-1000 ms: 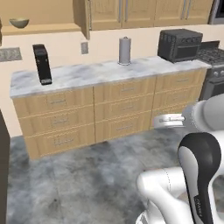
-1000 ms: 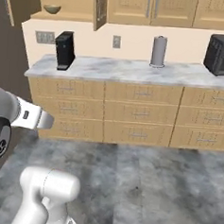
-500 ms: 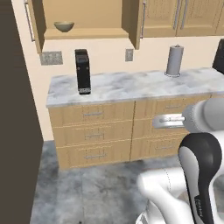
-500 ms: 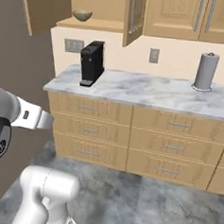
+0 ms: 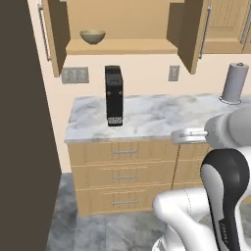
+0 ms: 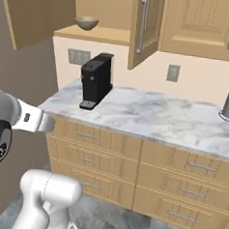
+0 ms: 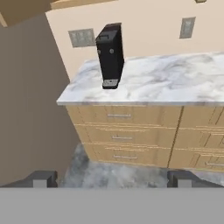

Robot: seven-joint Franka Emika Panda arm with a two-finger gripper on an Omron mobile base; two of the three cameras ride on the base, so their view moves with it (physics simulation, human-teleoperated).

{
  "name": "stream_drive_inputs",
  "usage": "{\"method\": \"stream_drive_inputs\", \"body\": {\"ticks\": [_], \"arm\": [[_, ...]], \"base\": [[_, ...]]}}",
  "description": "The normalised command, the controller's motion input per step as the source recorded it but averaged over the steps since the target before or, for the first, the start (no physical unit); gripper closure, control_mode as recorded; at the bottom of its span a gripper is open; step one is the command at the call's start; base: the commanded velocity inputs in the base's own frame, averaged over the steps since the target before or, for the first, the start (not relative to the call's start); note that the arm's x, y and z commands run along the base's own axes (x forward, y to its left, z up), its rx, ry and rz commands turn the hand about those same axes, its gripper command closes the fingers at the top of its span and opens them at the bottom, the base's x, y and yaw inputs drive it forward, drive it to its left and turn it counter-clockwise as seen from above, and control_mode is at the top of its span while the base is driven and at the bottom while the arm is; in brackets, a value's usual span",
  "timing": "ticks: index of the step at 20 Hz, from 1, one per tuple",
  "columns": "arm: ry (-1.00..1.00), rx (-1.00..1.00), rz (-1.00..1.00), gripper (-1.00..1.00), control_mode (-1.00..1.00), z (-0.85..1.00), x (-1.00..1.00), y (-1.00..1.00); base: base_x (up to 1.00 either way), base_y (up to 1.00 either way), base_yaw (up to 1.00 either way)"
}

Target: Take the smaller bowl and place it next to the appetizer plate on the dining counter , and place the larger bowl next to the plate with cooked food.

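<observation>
While pincer [image 7: 112, 178] spread wide: marble counter [image 5: 162, 117], wooden drawers [image 5: 125, 176], open cupboard [image 5: 122, 29] above.

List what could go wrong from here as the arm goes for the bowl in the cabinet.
The bowl sits high on the cabinet shelf, so the reach may be a stretch. The open cabinet door juts out beside it and could catch the arm. The coffee machine stands right below and could be knocked.
</observation>
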Motion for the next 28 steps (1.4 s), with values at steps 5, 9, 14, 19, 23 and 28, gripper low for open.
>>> {"method": "stream_drive_inputs", "body": {"ticks": [5,9,14,19,23,28], "arm": [[0.00,0.00,0.00,-1.00,1.00,0.00,0.00,0.00],[0.00,0.00,0.00,-1.00,1.00,0.00,0.00,0.00],[0.00,0.00,0.00,-1.00,1.00,0.00,0.00,0.00],[0.00,0.00,0.00,-1.00,1.00,0.00,0.00,0.00],[0.00,0.00,0.00,-1.00,1.00,0.00,0.00,0.00],[0.01,0.00,0.00,-1.00,-1.00,0.00,0.04,0.02]], "base": [[0.88,0.22,0.02],[0.84,0.41,0.00],[0.83,0.45,0.00],[0.68,0.03,0.00],[0.86,0.18,0.00],[0.39,0.09,0.00]]}}
